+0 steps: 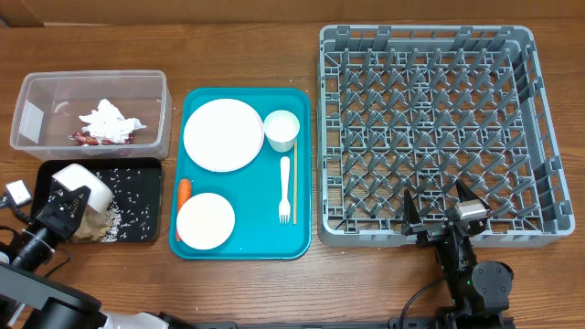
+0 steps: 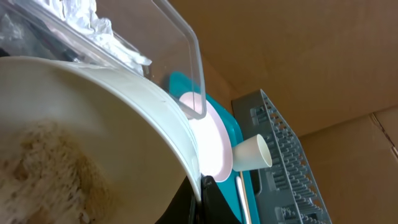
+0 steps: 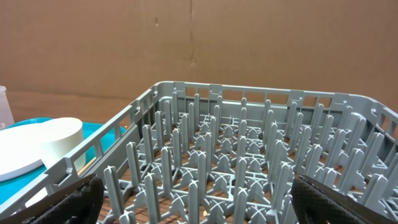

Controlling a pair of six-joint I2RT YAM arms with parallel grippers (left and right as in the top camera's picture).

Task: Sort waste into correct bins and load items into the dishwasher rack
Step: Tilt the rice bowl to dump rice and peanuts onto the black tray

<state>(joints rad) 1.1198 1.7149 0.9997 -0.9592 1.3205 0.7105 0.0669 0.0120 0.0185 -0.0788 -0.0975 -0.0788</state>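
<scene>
1. My left gripper [image 1: 66,208] is tipping the gripped white bowl [image 1: 89,186] over the black tray [image 1: 157,196].
2. My right gripper [image 1: 441,206] is idling open beside the unloaded dishwasher rack [image 1: 539,119].
3. Carrot [image 1: 185,190], white cup [image 1: 281,129], fork [image 1: 284,187] — waiting on the teal tray [image 1: 251,233].

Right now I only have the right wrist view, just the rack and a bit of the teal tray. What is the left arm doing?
Observer: The left gripper holds the white bowl tipped over the black tray.
Operator: Is anything in that tray?
Observer: Yes, rice grains and beige scraps lie in it.
Operator: What waste is on the teal tray?
Observer: Only the carrot, at its left edge between the large plate and the small plate.
</scene>
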